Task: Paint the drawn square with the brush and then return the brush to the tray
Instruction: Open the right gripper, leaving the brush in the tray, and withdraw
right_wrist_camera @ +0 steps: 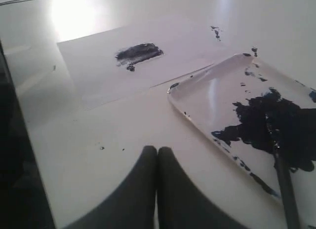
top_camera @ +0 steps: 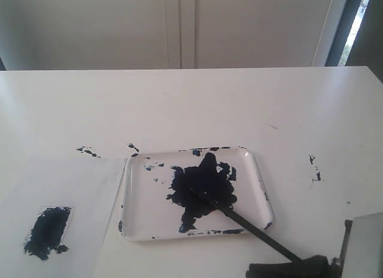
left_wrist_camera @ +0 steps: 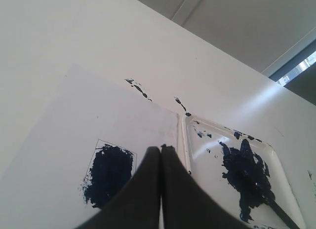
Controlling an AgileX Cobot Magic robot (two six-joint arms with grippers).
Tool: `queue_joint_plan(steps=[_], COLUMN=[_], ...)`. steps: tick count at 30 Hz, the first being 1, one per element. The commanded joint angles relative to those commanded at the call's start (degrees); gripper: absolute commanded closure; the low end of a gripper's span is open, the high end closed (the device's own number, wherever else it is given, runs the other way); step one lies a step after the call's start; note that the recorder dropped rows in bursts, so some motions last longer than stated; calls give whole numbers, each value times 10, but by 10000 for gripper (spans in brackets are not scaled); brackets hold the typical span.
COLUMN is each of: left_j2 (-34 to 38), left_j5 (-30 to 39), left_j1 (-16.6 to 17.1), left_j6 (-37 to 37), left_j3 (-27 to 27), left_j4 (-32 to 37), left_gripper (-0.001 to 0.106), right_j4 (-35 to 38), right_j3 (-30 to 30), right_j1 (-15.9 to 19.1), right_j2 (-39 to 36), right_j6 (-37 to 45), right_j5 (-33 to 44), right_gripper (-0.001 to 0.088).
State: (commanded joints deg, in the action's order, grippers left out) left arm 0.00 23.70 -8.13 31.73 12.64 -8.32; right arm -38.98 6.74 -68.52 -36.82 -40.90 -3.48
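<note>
The white tray [top_camera: 257,170] lies mid-table with a big dark paint blotch. The brush [top_camera: 251,227] rests in it, tip in the blotch, its black handle crossing the near right rim onto the table. On the paper sheet to the left, the drawn square [top_camera: 48,231] is filled with dark paint. My right gripper [right_wrist_camera: 157,150] is shut and empty, hovering over bare table beside the tray [right_wrist_camera: 197,98], with the brush [right_wrist_camera: 282,177] off to one side, apart from it. My left gripper [left_wrist_camera: 161,149] is shut and empty, held up high and back from the paper and the tray [left_wrist_camera: 183,140].
The paper sheet [top_camera: 72,188] lies against the tray's left side. Paint flecks mark the table behind the sheet [top_camera: 88,151] and right of the tray [top_camera: 315,169]. A wall stands beyond the table's far edge. My right arm's dark end [top_camera: 287,269] shows at the bottom right.
</note>
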Motion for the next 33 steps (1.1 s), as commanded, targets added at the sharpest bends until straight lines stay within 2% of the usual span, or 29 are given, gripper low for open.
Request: queue_joint_plan(steps=[6,10,33], left_j2=[0,0,0], left_j5=[0,0,0], left_j1=[0,0,0], left_j6=[0,0,0], left_j3=[0,0,0], left_j4=[0,0,0], left_gripper=[1053,1053,1053], right_j4=[31,33,33], right_j3=[-35,-35,-35], right_j1=[0,0,0], right_j2=[1,1,1], right_j6=[0,1,-32], right_j5=[-9,-27,-25], right_gripper=[868,868,868])
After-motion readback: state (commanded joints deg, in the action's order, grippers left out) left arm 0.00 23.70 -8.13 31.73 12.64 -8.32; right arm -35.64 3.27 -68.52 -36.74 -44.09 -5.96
